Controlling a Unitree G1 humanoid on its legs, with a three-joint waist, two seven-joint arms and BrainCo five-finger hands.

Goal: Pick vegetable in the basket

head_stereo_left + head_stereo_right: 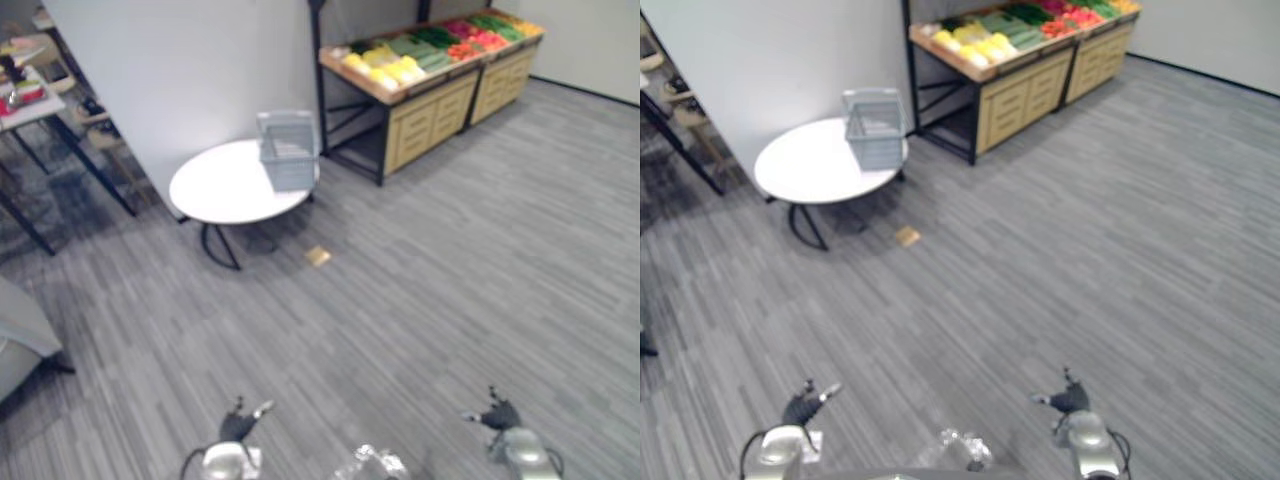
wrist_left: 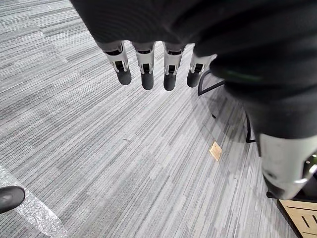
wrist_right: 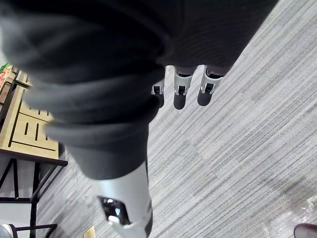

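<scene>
Both hands sit high over the grey floor (image 1: 430, 280), well apart from each other. The left hand (image 1: 238, 425) is open: its fingers (image 2: 147, 74) hang straight & relaxed w/ nothing in them. Same for the right hand (image 1: 497, 414): fingers (image 3: 180, 96) straight, thumb out to the side, open and empty.

Ahead of the left hand, slightly toward the right hand's side, a small tan piece (image 1: 318, 256) lies flat on the floor. We can't tell what it is.

Just past it stands a round white desk (image 1: 220, 190) on dark legs. A grey basket (image 1: 288, 150) sits upright at the desk's far edge, on the side nearer the right hand. We can't tell if anything is inside it.

Farther out, ahead of the right hand, there's a wooden produce stand (image 1: 430, 118) w/ drawer fronts. The veg (image 1: 420, 50) lies on top in rows: yellow nearest the basket, then green, then red farther along. So the veg we see is on the stand, beside the desk but apart from the basket, and well away from both hands.

A white wall panel (image 1: 180, 70) stands behind the desk. Far out past the left hand's outer side is a second desk (image 1: 30, 100) w/ small clutter on it.
</scene>
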